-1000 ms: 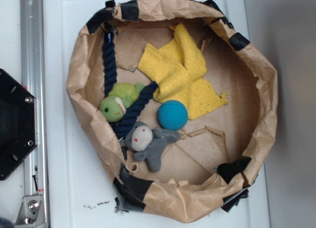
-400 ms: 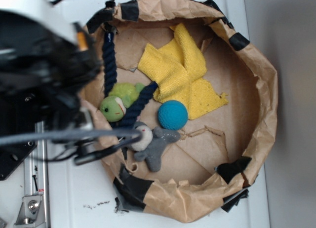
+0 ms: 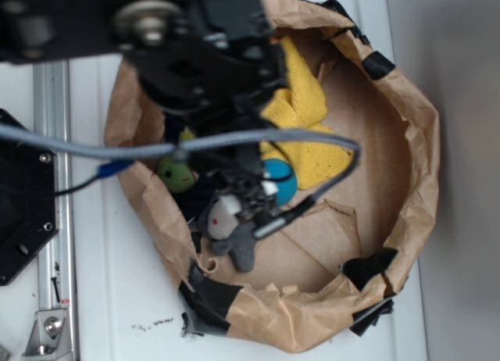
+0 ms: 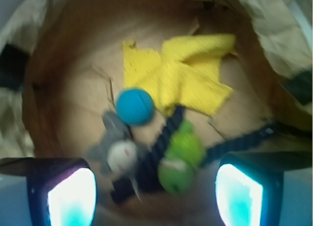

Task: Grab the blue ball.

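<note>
We hover above the paper basket [image 4: 44,74] with our gripper [image 4: 155,194] spread wide and empty. Ahead of it and slightly left lies the blue ball [image 4: 135,106], touching the one yellow cloth [image 4: 181,77]. We should centre over the ball before descending, avoiding two plush toys and one rope [image 4: 161,140].

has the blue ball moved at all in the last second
No. In the exterior view the blue ball sits at the same spot, against the lower edge of the yellow cloth inside the paper basket; the arm now partly covers it.
</note>
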`<state>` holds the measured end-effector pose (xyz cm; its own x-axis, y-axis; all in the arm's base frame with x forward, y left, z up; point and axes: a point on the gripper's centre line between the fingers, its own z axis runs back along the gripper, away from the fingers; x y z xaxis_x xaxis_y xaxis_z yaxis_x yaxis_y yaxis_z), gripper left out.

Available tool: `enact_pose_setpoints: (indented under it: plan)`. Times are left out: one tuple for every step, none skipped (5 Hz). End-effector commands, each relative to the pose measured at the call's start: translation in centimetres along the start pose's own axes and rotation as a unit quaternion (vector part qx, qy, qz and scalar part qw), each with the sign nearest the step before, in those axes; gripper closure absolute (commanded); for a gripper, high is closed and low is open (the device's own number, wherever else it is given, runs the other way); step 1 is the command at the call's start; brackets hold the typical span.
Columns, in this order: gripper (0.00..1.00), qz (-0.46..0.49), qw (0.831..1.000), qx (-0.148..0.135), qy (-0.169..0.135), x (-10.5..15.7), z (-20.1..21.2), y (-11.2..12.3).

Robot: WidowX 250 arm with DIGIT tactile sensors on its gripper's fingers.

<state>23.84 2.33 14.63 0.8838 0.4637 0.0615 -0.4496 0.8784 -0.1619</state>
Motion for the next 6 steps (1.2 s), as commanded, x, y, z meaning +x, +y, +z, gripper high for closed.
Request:
enact_pose_setpoints:
  plan:
    - [0.0, 0.043, 0.998, -0.047, -0.029, 3.4, -7.2, -0.9]
    - [0.0, 0.058, 0.997, -0.059, -0.011, 3.1, -10.5, -1.4]
    - [0.0, 0.057, 0.996, -0.051, 0.037, 1.4, -13.1, -2.6]
    - [1.0, 0.056, 0.997, -0.039, 0.041, 1.0, -13.2, -3.1]
    - [1.0, 0.049, 0.996, -0.029, 0.061, 1.2, -12.1, -3.1]
    - [1.0, 0.028, 0.997, -0.029, 0.062, 2.1, -9.5, -3.0]
